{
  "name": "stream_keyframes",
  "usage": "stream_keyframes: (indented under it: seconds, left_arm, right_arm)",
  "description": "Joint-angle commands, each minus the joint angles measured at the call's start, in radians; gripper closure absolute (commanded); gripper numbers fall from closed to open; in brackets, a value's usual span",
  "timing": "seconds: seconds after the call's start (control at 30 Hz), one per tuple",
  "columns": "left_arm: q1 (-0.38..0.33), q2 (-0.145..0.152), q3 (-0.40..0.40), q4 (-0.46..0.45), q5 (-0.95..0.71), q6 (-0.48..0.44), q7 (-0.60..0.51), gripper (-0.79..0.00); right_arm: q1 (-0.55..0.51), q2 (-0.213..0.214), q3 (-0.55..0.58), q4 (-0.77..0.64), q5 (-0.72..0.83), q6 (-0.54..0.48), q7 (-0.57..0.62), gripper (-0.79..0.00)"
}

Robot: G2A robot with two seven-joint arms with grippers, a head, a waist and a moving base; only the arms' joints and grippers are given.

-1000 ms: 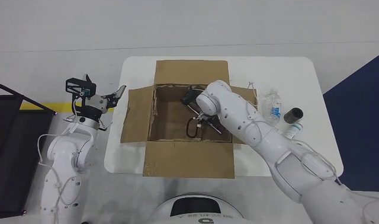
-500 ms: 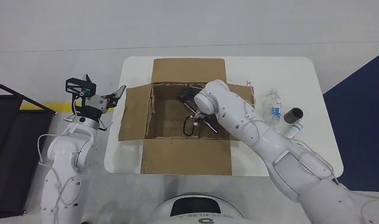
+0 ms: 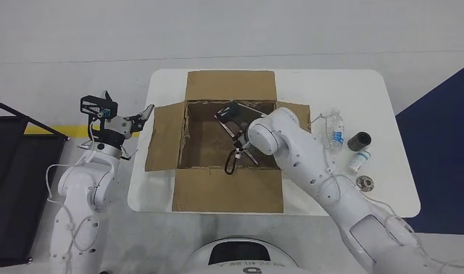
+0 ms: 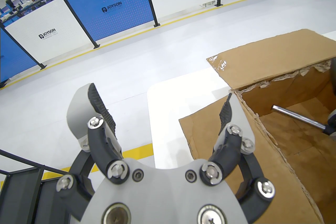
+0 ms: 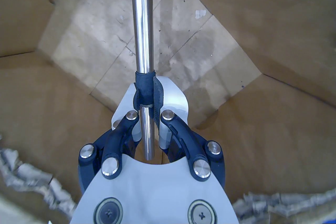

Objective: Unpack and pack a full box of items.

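An open cardboard box (image 3: pixel 230 85) stands on the white table (image 3: pixel 362 93) with its flaps spread out. My right gripper (image 3: pixel 241 145) is down inside it, shut on a shiny metal rod (image 5: pixel 141 12) that has a black strap (image 5: pixel 143 89) wrapped round it at the fingers (image 5: pixel 172 93). The rod lies across the right gripper's fingers above the box floor (image 5: pixel 199 51), which is bare cardboard. In the left wrist view the rod (image 4: pixel 296 116) shows inside the box. My left gripper (image 3: pixel 138 120) hangs open and holds nothing, off the table's left edge beside the left flap (image 4: pixel 210 135).
To the right of the box lie a clear plastic bottle (image 3: pixel 333 129), a black cylinder (image 3: pixel 359 140), a small bottle (image 3: pixel 360 158) and a small round part (image 3: pixel 365 182). A black rack (image 3: pixel 18 165) stands on the floor at the far left.
The right arm has drawn back to the right with the rod in its gripper, uncovering the small round part. The box slid slightly to the left. The left arm kept still.
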Motion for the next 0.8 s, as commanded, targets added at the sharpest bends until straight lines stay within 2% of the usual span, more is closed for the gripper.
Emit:
stream_keyframes:
  seconds: [0.0,0.17,0.3,0.4,0.63,0.77]
  left_arm:
    - [0.000,0.000,0.000,0.000,0.000,0.000,0.000,-0.785]
    - [0.000,0.000,0.000,0.000,0.000,0.000,0.000,-0.785]
    - [0.000,0.000,0.000,0.000,0.000,0.000,0.000,-0.785]
    - [0.000,0.000,0.000,0.000,0.000,0.000,0.000,-0.785]
    - [0.000,0.000,0.000,0.000,0.000,0.000,0.000,-0.785]
    - [0.000,0.000,0.000,0.000,0.000,0.000,0.000,-0.785]
  right_arm:
    - [-0.060,0.016,0.056,-0.104,-0.010,-0.003,-0.021,0.000]
    - [-0.214,0.045,0.192,-0.322,0.010,0.009,-0.150,0.000]
    - [-0.328,0.059,0.305,-0.456,0.104,-0.026,-0.322,0.000]
    - [-0.406,0.071,0.394,-0.524,0.165,-0.094,-0.409,0.000]
    - [-0.606,0.094,0.628,-0.660,0.282,-0.159,-0.523,0.000]
    - [-0.739,0.101,0.775,-0.688,0.404,-0.211,-0.614,0.000]
